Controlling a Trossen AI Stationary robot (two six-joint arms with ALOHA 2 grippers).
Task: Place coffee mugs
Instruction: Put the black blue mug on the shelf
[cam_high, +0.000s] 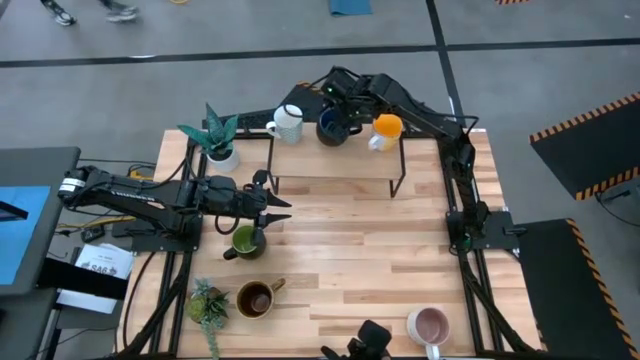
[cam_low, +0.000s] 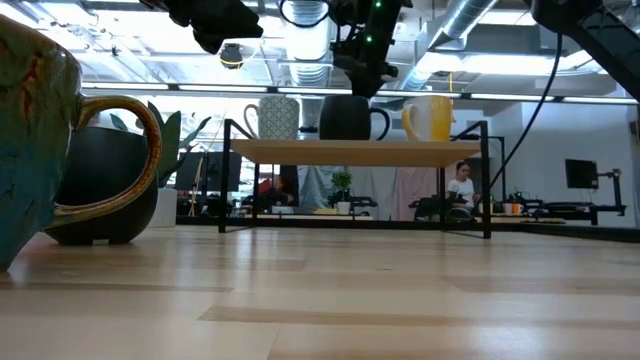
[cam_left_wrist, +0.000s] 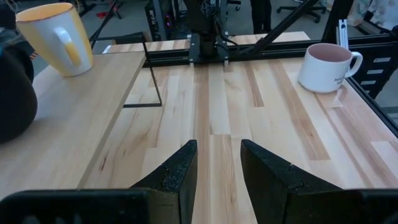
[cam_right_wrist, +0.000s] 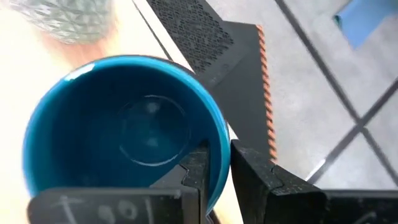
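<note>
A dark-framed wooden shelf (cam_high: 340, 160) at the table's far side carries the white mug (cam_high: 288, 123), the dark blue mug (cam_high: 332, 130) and the orange mug (cam_high: 386, 128) in a row. My right gripper (cam_high: 338, 112) reaches down from above and is part open around the blue mug's rim. The olive green mug (cam_high: 245, 240), the brown mug (cam_high: 257, 297) and the pink mug (cam_high: 430, 325) stand on the tabletop. My left gripper (cam_high: 283, 208) hovers open just beyond the green mug, with nothing between its fingers (cam_left_wrist: 177, 171). My right gripper straddles the dark blue mug's rim (cam_right_wrist: 217, 127), one finger inside the cup (cam_right_wrist: 196, 171) and one outside (cam_right_wrist: 255, 180). It comes from above, pointing down. The mug (cam_low: 350, 118) stands upright on the shelf board, between the white and orange mugs.
A potted plant (cam_high: 218, 138) stands at the shelf's left end and a second small plant (cam_high: 208, 302) beside the brown mug. In the low view the brown mug (cam_low: 40, 130) fills the near left. Bare wood lies between the shelf and the pink mug.
</note>
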